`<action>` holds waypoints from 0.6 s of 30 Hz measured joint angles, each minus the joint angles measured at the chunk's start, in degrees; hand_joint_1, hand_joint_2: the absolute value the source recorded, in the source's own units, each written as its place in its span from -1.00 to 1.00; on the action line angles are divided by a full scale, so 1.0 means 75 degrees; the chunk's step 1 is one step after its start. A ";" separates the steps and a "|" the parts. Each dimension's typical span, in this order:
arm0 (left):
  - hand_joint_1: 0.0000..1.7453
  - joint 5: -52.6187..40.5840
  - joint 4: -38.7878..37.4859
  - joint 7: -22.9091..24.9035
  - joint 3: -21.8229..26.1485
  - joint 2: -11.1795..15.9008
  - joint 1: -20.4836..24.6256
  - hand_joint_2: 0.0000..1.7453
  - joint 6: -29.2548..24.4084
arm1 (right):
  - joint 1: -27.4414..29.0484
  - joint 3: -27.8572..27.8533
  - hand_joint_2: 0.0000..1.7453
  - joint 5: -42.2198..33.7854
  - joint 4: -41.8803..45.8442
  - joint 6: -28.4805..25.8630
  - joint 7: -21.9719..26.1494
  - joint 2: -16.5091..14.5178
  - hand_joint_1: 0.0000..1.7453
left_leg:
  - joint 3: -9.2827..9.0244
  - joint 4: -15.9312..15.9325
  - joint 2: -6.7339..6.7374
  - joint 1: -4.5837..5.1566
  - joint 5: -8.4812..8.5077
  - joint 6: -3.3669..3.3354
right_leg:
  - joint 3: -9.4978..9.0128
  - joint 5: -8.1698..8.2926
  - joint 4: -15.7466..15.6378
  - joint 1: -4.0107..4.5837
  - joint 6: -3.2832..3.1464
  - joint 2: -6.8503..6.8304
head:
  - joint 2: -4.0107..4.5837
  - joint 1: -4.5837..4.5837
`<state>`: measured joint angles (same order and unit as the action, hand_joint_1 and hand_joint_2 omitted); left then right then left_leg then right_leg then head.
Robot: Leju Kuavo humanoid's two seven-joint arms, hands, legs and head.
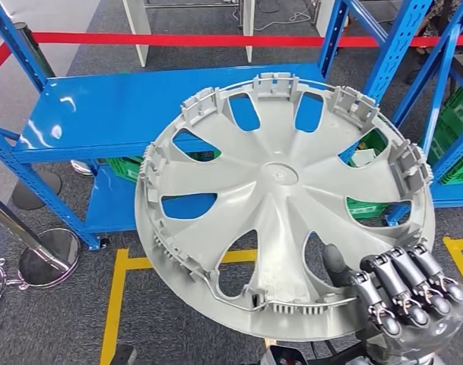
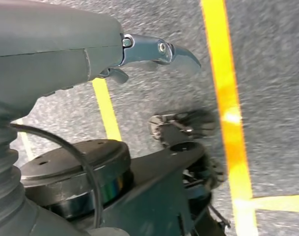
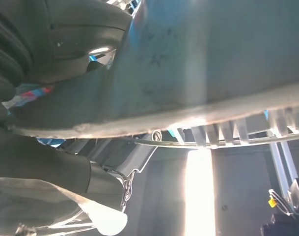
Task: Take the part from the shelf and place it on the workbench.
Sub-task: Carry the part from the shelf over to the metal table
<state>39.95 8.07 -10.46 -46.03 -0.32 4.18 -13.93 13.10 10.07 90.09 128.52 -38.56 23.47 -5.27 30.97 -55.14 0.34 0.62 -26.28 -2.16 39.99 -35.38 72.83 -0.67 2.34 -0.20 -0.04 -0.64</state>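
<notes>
A large silver wheel cover, its ribbed inner side toward me, hangs tilted in front of the blue shelf. My right hand grips its lower right rim, dark fingers curled over the edge. Close up in the right wrist view, the cover's grey rim runs across the frame with my thumb pressed against it. My left hand hangs by my side above the grey carpet, one finger stretched out and nothing in it.
The blue shelf's top board is bare; green crates sit in the rack at right. A red barrier tape runs behind. Chrome stanchion bases stand at left. Yellow floor lines mark the carpet.
</notes>
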 joint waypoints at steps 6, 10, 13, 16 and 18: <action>-1.00 -0.0197 -0.0002 0.0246 -0.0156 0.0008 -0.0005 1.00 -0.0003 | 0.0005 -0.0057 1.00 0.0001 0.0021 0.0000 0.0029 0.0000 1.00 | 0.0692 -0.0362 0.0003 0.0001 0.0357 0.0166 | -0.1721 0.0479 -0.1807 -0.0014 0.0017 0.0026 | 0.0000 -0.0012; -1.00 -0.0228 -0.0020 0.0347 -0.0233 0.0052 -0.0041 1.00 -0.0006 | 0.0021 -0.0101 1.00 0.0000 0.0048 0.0000 0.0052 -0.0001 1.00 | 0.0876 -0.0463 -0.0016 -0.0005 0.0441 0.0296 | -0.1702 0.0469 -0.2147 -0.0002 -0.0180 0.0004 | 0.0000 -0.0037; -1.00 -0.0224 -0.0035 0.0348 -0.0303 0.0062 -0.0071 1.00 -0.0005 | 0.0039 -0.0137 1.00 0.0004 0.0072 0.0000 0.0081 -0.0001 1.00 | 0.1090 -0.1372 -0.0028 -0.0055 -0.0567 0.0436 | -0.1470 0.0702 -0.2133 -0.0029 -0.0335 -0.0043 | 0.0000 0.0005; -1.00 -0.0234 -0.0035 0.0305 -0.0343 0.0063 -0.0068 1.00 0.0001 | 0.0066 -0.0167 1.00 0.0004 0.0087 0.0000 0.0101 -0.0001 1.00 | 0.1087 -0.2525 -0.0028 -0.0091 -0.1066 0.0489 | -0.1153 0.0915 -0.2068 -0.0014 -0.0352 -0.0077 | 0.0000 0.0019; -1.00 -0.0261 -0.0035 0.0221 -0.0364 0.0063 -0.0065 1.00 0.0009 | 0.0090 -0.0184 1.00 0.0003 0.0101 0.0000 0.0120 -0.0001 1.00 | 0.0648 -0.2235 -0.0029 -0.0090 -0.0680 0.0448 | -0.0930 0.1035 -0.2001 -0.0004 -0.0344 -0.0082 | 0.0000 0.0020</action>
<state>37.99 7.80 -8.80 -48.76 0.15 3.69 -13.86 13.78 8.69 90.12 129.28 -38.56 24.38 -5.28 35.83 -71.90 0.12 -0.06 -31.38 1.20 33.02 -27.62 57.82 -0.70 -0.24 -0.81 -0.04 -0.49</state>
